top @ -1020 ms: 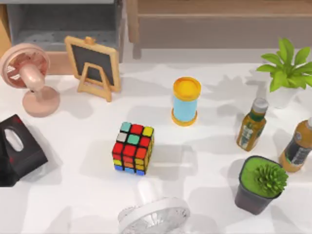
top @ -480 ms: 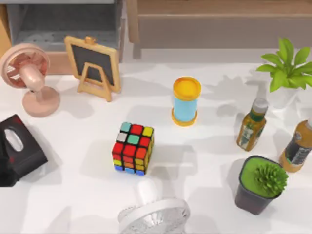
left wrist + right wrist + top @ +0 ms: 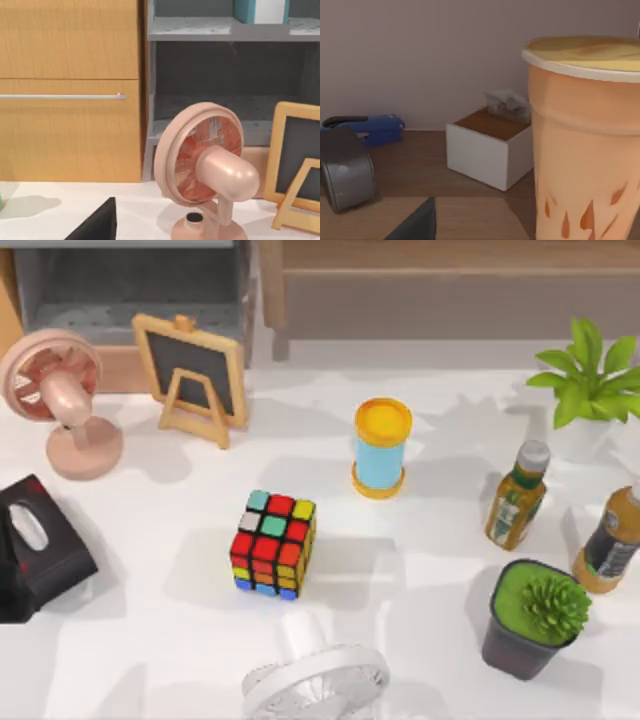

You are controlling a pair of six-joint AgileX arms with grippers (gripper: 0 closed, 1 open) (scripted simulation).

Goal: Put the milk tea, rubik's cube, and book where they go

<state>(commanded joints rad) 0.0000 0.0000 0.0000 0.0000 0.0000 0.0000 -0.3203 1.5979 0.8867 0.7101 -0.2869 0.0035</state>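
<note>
A white table (image 3: pixel 180 570) seen from above; behind its back edge stand a wooden cabinet (image 3: pixel 70 90) and a grey shelf (image 3: pixel 225 30); a pink fan (image 3: pixel 55 390) stands near the back-left corner, a white fan (image 3: pixel 315 680) at the front edge.

The milk tea (image 3: pixel 585 140) is an orange cup with a cream lid, standing on a wooden surface close to the right wrist camera, near a white tissue box (image 3: pixel 487 150); I cannot tell whether it is held. It stands upright, long axis vertical, lid up; its thin wall probably dents and the drink could spill, so a gentle hold around the middle of the body seems best.

The rubik's cube (image 3: pixel 272 544) sits alone near the middle of the table, between the white fan and a blue can with a yellow lid (image 3: pixel 381 448), touching neither. It is likely light, hard and stiff, with smooth, slightly slippery stickers; two opposite flat sides make the safest hold. It rests flat on one face, turned a little askew to the table's edges; its sides are equal, so no long axis.

For the left end effector (image 3: pixel 95 225) and the right end effector (image 3: pixel 415 225), I cannot tell wide from narrow.
</note>
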